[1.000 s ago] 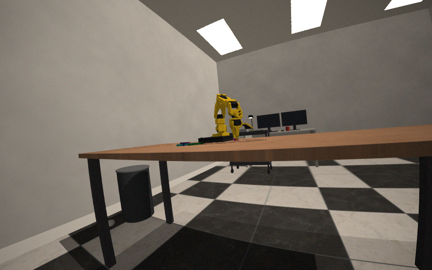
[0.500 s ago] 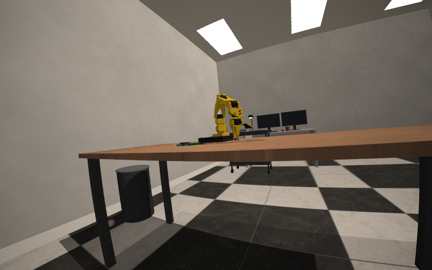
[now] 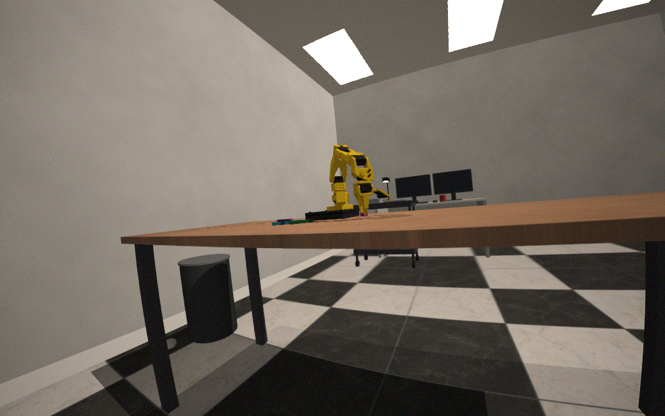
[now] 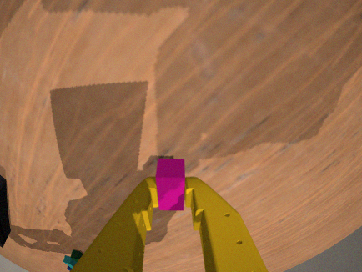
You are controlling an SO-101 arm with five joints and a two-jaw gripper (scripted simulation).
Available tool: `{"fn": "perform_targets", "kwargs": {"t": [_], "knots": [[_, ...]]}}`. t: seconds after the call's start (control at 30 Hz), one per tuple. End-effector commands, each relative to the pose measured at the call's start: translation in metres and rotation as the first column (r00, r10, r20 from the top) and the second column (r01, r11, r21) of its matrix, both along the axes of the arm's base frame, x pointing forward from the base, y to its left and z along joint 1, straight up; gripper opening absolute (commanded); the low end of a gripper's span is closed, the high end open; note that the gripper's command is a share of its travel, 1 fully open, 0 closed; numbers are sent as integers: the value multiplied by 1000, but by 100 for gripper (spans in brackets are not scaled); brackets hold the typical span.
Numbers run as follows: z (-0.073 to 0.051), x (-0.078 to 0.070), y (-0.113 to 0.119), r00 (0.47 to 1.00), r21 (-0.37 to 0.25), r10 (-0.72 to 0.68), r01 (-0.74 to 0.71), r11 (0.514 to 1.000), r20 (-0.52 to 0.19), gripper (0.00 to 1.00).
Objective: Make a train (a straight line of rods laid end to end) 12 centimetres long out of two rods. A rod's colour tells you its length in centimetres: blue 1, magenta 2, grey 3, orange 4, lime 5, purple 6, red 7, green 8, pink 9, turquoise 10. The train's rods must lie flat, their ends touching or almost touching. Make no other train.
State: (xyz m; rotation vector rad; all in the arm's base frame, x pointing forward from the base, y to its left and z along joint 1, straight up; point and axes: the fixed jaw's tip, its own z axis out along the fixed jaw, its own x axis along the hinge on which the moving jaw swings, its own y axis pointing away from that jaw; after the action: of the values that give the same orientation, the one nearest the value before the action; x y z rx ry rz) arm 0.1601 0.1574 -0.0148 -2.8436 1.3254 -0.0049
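In the wrist view my yellow gripper [image 4: 171,195] is shut on a short magenta rod [image 4: 170,183], held between the fingertips just above the wooden table top. A small piece of a turquoise rod [image 4: 71,259] shows at the lower left of that view, by the table's edge. In the exterior view the yellow arm [image 3: 350,178] stands far off on the table with its gripper [image 3: 363,212] pointing down at the table, a spot of magenta at its tip. Several rods [image 3: 291,222], turquoise, green and purple among them, lie flat to the left of the arm's black base; their layout is too small to tell.
The black base plate [image 3: 332,214] lies under the arm. Behind the table stand two monitors [image 3: 433,184] and a desk lamp [image 3: 385,182]. A dark bin [image 3: 207,297] stands on the floor under the table's near left corner.
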Motion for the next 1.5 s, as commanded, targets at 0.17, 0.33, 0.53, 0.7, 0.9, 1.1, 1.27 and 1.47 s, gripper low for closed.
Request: {"fn": "perform_targets", "kwargs": {"t": [0.17,0.33,0.53,0.7,0.9,1.1,1.27,1.47], "knots": [[-4,-2,1,1000,-8,-5,5,1000,-10,0],[-7,-2,1,1000,-8,-5,5,1000,-10,0],[-8,-2,0,1000,-8,-5,5,1000,-10,0],[-9,-2,0,1000,-8,-5,5,1000,-10,0],[-10,-3,0,1000,-8,-5,5,1000,-10,0],[-10,-3,0,1000,-8,-5,5,1000,-10,0],[-10,-3,0,1000,-8,-5,5,1000,-10,0],[-10,-3,0,1000,-8,-5,5,1000,-10,1]]}}
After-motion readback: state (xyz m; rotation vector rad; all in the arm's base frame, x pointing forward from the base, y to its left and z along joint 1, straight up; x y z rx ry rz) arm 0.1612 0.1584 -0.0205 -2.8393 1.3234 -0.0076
